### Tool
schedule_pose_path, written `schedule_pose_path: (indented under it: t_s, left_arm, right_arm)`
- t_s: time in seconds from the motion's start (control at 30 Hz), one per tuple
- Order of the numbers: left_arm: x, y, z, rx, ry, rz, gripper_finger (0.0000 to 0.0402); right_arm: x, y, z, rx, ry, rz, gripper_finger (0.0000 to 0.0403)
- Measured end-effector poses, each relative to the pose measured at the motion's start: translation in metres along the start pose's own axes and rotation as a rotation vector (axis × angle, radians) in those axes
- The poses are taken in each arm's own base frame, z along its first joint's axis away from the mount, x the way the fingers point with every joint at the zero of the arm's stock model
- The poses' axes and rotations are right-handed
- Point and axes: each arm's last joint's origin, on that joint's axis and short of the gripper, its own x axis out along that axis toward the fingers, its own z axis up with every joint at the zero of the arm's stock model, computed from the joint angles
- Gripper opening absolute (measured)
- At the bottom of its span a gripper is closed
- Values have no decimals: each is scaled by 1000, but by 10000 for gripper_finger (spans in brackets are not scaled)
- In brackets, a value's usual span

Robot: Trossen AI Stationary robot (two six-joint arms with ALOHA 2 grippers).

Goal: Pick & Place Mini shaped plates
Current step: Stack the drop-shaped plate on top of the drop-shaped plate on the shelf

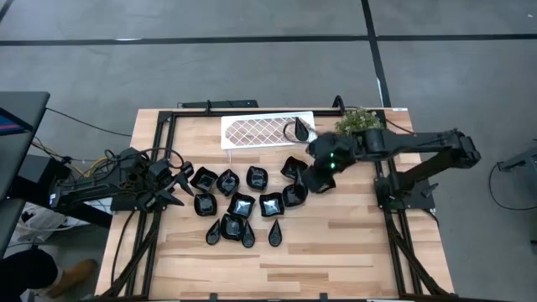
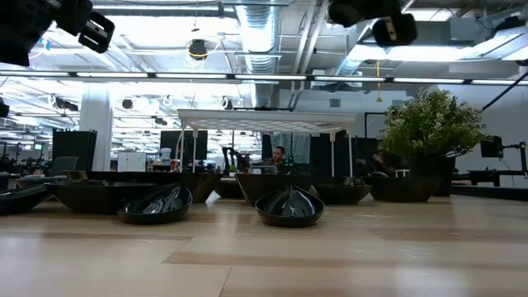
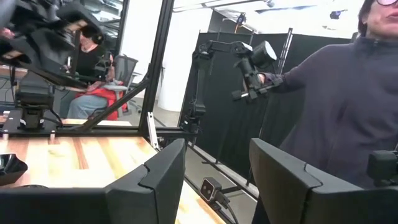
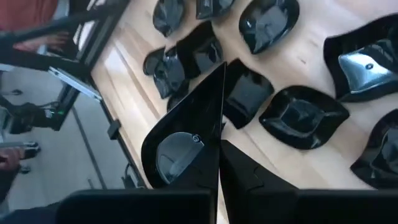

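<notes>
Above, the right gripper (image 4: 219, 146) pinches a glossy black teardrop-shaped plate (image 4: 180, 146); lift it level, clear of neighbouring plates, toward the white lattice tray (image 1: 256, 131); the left gripper (image 3: 214, 174) waits wide.

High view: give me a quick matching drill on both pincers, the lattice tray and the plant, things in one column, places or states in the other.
Things:
1. left pincer
2. right pincer
3. white lattice tray
4. green plant

Places or states:
A. far right corner of the table
B. open, at the table's left edge
C. shut on a teardrop plate, above the plate cluster
D. along the table's far edge, near the middle

Pairs: 1-B, 2-C, 3-D, 4-A
</notes>
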Motion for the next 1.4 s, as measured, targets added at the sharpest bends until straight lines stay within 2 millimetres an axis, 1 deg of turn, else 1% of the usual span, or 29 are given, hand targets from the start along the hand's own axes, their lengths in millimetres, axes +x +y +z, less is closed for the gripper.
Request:
schedule_pose_path:
  t_s: [0.23,0.57,0.93,1.1,1.23,1.33,1.4]
  left_arm:
    - [0,0,0,2,-2,-1,182]
    - [0,0,1,5,-4,-2,182]
    - [0,0,1,10,-9,-3,182]
    - [0,0,1,11,-9,-4,182]
    - [0,-1,1,14,-12,-4,182]
    - [0,-1,2,16,-14,-6,182]
    - [0,-1,2,16,-14,-5,182]
  right_arm:
    - [-8,-23,26,-20,-24,17,0]
    - [-23,-62,59,-26,-101,-17,0]
    - [-41,-96,81,-56,-189,-77,0]
    - [-35,-111,91,-57,-183,-114,0]
    - [-20,-124,102,-71,-145,-105,0]
    - [-12,-133,114,-70,-111,-120,0]
    - [-11,-136,124,-85,-89,-136,0]
